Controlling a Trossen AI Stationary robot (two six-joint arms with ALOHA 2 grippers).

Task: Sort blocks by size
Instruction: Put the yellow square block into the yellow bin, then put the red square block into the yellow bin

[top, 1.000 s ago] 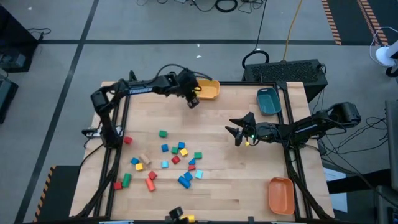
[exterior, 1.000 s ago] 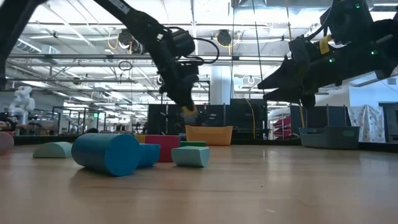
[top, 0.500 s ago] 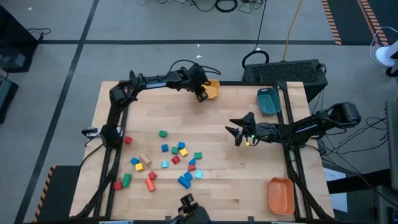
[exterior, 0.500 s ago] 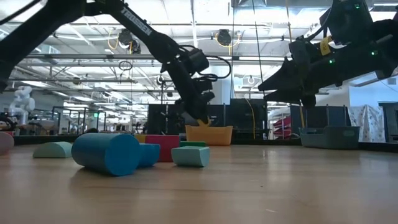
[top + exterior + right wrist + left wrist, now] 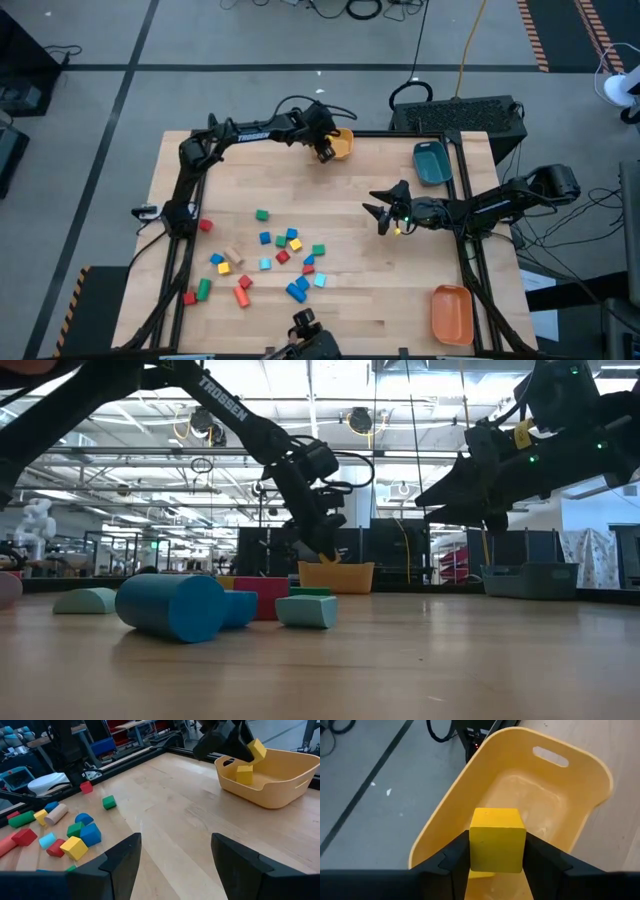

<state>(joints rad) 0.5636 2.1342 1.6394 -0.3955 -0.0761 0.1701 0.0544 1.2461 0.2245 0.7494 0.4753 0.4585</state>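
High view update: a yellow cube (image 5: pixel 497 840) arrives over the yellow bin (image 5: pixel 343 146)

Starting at the left of the table (image 5: pixel 400 290), the loose blocks (image 5: pixel 280 255) lie scattered exactly where they were a second ago: reds, blues, greens, yellows, one plain wooden piece, none of them touched. Now the action! The left gripper (image 5: pixel 324 150), which a second ago hung just short of the bin, has swung across and sits above its near rim. The left wrist view shows both fingers pressed against the sides of the cube, so the jaws are closed on it, with the bin's hollow straight beneath. One yellow block (image 5: pixel 244 774) already lies inside (the right wrist view catches it nicely). My read: transport is over, and letting go is what remains of this delivery.

Moving right, the right gripper (image 5: pixel 378 215) hovers mid-table, jaws spread wide on nothing, unmoved over the last second. Beyond it, the teal bin (image 5: pixel 432 162) sits at the far right edge and the orange bin (image 5: pixel 451 313) at the near right corner, and most of the sorting is still to come
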